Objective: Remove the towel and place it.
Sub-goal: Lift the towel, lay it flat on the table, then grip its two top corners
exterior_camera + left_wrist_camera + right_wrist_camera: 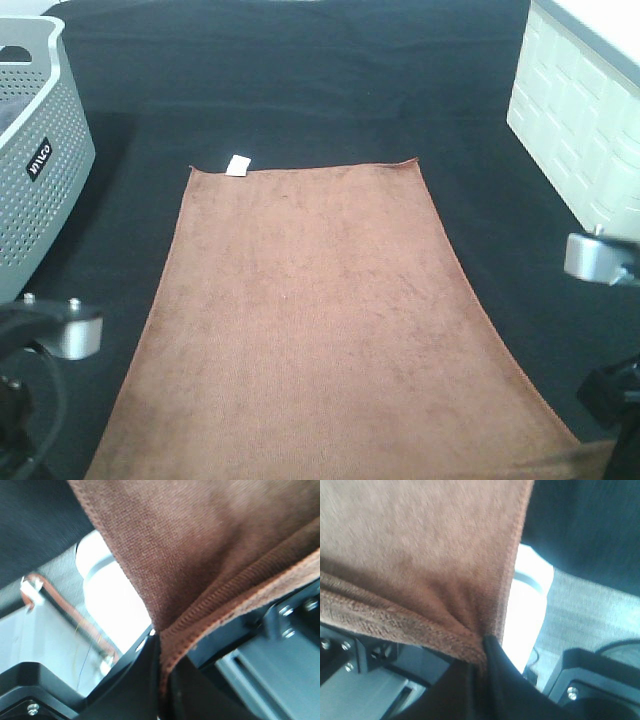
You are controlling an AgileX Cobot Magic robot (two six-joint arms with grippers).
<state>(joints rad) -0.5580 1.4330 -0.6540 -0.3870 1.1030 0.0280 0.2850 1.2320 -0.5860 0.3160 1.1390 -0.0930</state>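
Observation:
The brown towel (pixel 320 310) lies spread flat on the black table cloth (pixel 300 80), its small white tag (pixel 237 165) on the far short edge. In the left wrist view my left gripper (pixel 161 647) is shut on the towel's hemmed near corner (pixel 200 555). In the right wrist view my right gripper (pixel 482 652) is shut on the other near corner of the towel (pixel 420 555). Both corners are pinched between black fingers. In the exterior high view the fingertips are below the picture's edge; only the left arm (pixel 60 335) and right arm (pixel 600 258) show.
A grey perforated basket (pixel 35 170) stands at the far left of the table. A white panelled box or wall (pixel 585 130) runs along the far right. Below the table's front edge the wrist views show floor and the robot's base.

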